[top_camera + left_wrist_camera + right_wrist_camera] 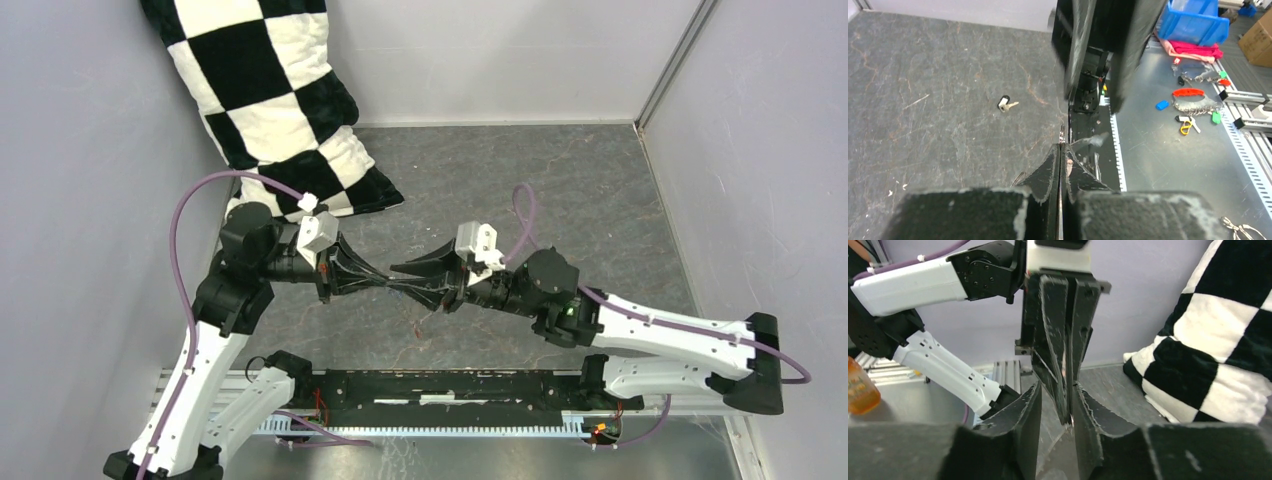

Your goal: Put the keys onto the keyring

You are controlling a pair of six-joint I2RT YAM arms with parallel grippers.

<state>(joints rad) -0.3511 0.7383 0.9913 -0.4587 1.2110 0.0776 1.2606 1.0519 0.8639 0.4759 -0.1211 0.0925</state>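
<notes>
Left tool (1061, 150) pinched closed, tips poking between the parted jaws of the right tool (1055, 402)

A sliver of metal (1062, 133) at the pressed-together tips of the left gripper (1061, 147) is too small to identify; just beyond that gripper, the right gripper (1094, 100) is blurred and cut off by the top edge; on the left gripper's far side, the checkered pillow (270, 90) runs out of frame

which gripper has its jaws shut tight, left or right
The left gripper: its jaws meet with no gap, while the right gripper has its jaws apart, either side of the left's tips.
</notes>
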